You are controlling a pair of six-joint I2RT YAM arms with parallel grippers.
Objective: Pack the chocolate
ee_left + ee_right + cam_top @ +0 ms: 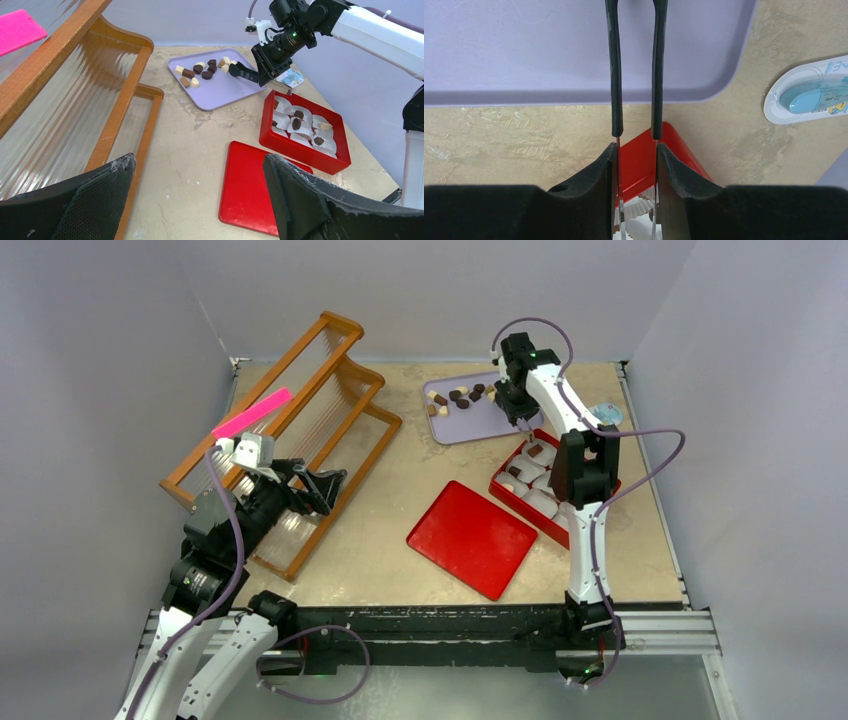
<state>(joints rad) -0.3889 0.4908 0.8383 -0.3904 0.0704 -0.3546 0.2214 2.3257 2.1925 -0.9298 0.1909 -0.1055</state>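
Note:
Several loose pieces of chocolate [460,396] [200,70], dark, brown and cream, lie on a lavender tray [470,425] [220,92] [524,50]. A red box [520,502] [300,150] [639,150] holds white paper cups, some with a chocolate piece [296,123] inside. My right gripper [518,405] [635,147] is shut on black-tipped tongs [245,72] [615,75], hovering between the tray and the box's far corner, with the tong tips over the tray near the pieces. My left gripper [325,490] [200,165] is wide open and empty, far left.
The flat red lid [472,538] [250,195] lies on the table beside the box. A wooden rack [330,390] with a pink strip [252,412] [17,30] stands at the left, under my left arm. A blue-and-white packet [606,414] [809,95] lies right of the tray.

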